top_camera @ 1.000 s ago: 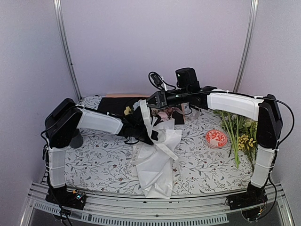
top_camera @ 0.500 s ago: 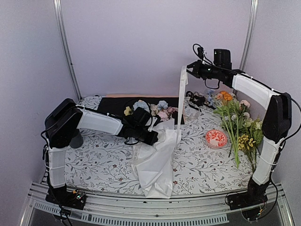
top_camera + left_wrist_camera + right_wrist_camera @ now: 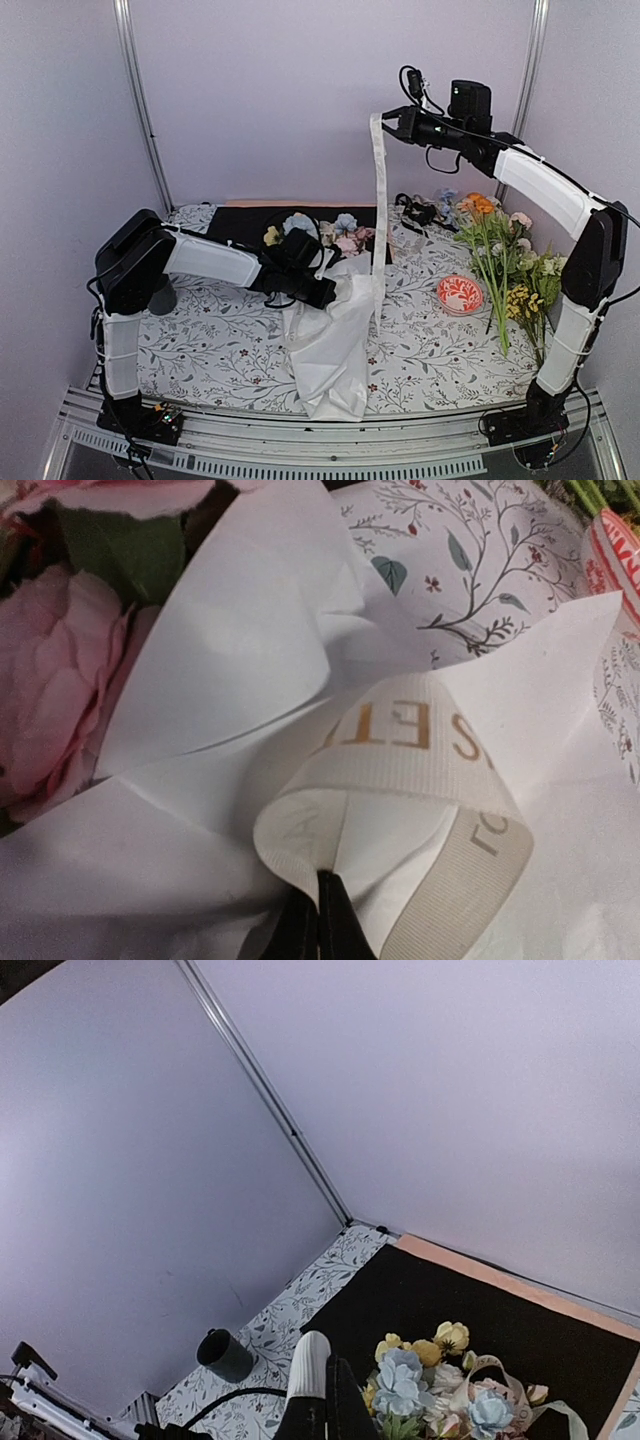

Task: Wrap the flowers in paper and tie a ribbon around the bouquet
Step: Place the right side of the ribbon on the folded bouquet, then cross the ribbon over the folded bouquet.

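cream ribbon [image 3: 378, 200] (upright), black sheet [image 3: 245, 222] behind, red disc [image 3: 460, 294] nearby

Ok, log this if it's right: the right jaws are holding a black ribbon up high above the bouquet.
Not black. The ribbon that the right jaws hold up high above the bouquet is cream-white, as the top external view shows.
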Robot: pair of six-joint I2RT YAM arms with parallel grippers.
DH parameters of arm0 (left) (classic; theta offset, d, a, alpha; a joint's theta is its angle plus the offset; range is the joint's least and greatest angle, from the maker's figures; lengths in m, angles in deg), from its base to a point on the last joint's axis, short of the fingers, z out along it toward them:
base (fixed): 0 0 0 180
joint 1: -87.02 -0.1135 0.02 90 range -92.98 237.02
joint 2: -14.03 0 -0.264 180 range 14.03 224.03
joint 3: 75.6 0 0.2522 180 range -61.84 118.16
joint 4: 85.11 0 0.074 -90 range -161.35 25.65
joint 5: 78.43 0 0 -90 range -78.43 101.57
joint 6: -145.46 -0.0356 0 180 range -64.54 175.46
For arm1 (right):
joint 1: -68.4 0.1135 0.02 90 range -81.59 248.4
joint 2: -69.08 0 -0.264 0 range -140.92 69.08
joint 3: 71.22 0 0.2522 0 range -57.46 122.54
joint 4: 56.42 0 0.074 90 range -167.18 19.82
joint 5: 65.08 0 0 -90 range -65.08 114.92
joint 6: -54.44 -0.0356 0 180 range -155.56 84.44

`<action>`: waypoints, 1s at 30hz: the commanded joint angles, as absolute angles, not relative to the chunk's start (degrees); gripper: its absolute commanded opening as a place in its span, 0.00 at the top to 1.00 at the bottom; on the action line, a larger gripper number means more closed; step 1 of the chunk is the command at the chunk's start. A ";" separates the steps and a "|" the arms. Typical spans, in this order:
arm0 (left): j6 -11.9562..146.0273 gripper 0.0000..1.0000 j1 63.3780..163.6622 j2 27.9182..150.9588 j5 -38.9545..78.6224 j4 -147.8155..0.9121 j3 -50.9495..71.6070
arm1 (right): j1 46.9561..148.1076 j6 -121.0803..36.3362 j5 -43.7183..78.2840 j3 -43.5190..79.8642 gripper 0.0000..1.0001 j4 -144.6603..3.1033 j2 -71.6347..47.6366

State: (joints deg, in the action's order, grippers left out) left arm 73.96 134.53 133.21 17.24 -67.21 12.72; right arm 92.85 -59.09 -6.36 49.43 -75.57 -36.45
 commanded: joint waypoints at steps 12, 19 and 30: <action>74.11 1.00 134.56 133.34 16.56 -64.14 10.15 | 105.72 -61.31 -4.81 46.51 0.53 -86.57 -49.72; 74.19 1.00 134.56 133.70 16.85 -64.41 10.14 | 102.61 -55.08 7.14 46.76 0.37 -103.26 -45.22; 73.82 1.00 134.54 133.68 16.67 -63.97 10.35 | 102.47 -59.24 4.83 21.42 0.75 -99.28 -35.27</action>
